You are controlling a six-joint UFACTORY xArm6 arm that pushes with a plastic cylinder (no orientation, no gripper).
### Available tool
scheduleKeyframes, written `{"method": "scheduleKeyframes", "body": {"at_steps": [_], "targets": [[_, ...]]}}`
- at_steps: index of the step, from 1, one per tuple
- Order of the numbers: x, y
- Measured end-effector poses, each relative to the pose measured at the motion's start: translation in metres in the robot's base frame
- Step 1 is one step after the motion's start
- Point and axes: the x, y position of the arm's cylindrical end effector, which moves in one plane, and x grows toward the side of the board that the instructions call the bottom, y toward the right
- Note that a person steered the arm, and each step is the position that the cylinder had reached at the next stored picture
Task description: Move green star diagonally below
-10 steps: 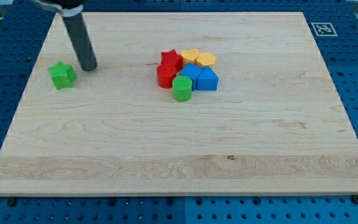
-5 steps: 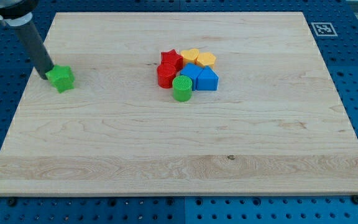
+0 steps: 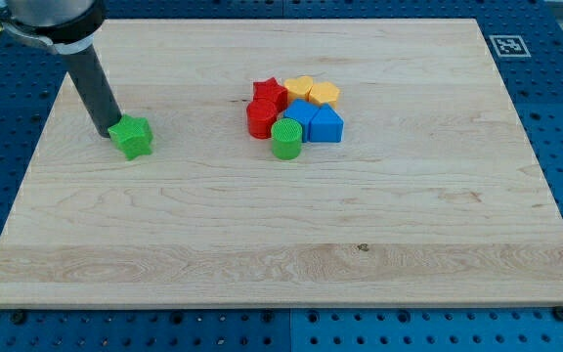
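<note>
One rod stood in the view's upper left, and my tip (image 3: 108, 132) touched the upper-left side of the green star (image 3: 131, 137) — no gap showed between them. No pincer existed on this arm, so nothing was open or closed; the rod just leaned down from the view's top-left corner to the worktop (image 3: 281, 225).

The green star lay in the left part of the worktop, well apart from the other blocks.

Those others formed a tight cluster near the centre, slightly toward the view's top. A red star (image 3: 268, 93) sat at its upper left, with a second red block (image 3: 259, 119) just below it, shape unclear. Two yellow blocks lay along the top — one (image 3: 298, 88) beside the red star, the other (image 3: 324, 93) to its right. Two blue blocks sat below them, one (image 3: 302, 114) partly hidden, the other (image 3: 326, 124) at the cluster's right edge. A green cylinder (image 3: 285, 139) stood at the bottom, touching the red and blue blocks.

A printed marker (image 3: 505, 45) sat at the worktop's top-right corner.
</note>
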Motion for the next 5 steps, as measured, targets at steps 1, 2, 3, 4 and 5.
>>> {"method": "scheduleKeyframes", "body": {"at_steps": [1, 2, 3, 4, 5], "targets": [[-0.001, 0.000], [-0.004, 0.000], [-0.007, 0.000], [-0.011, 0.000], [-0.013, 0.000]]}}
